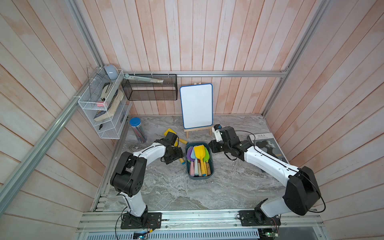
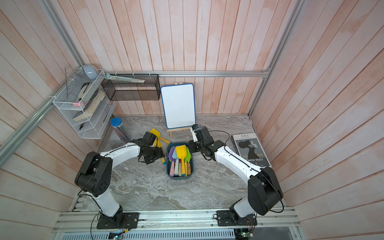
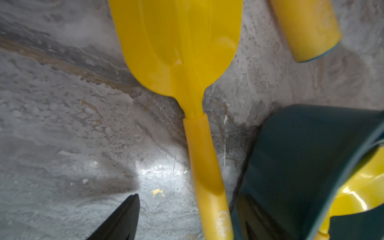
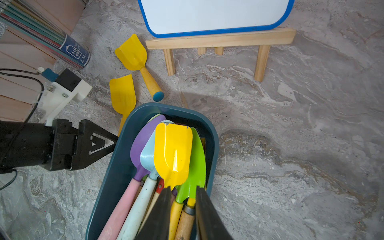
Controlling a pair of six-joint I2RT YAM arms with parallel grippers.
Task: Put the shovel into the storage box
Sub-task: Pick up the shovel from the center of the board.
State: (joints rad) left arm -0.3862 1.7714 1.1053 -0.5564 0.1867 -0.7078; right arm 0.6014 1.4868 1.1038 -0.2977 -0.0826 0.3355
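Box (image 4: pixel 122 153) mid tabletop (image 1: pixel 166 187) already holds several shovels (image 4: pixel 172 149). Two yellow remain outside toward far edge: one shovel (image 3: pixel 176 52) just beside box, left claw (image 3: pixel 188 196) open astride its handle (not gripped yet), second shovel (image 4: pixel 133 54) beyond; right claw (image 4: pixel 182 188) slightly open over box, seemingly empty

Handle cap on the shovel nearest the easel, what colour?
Blue handle cap, best in right wrist view.
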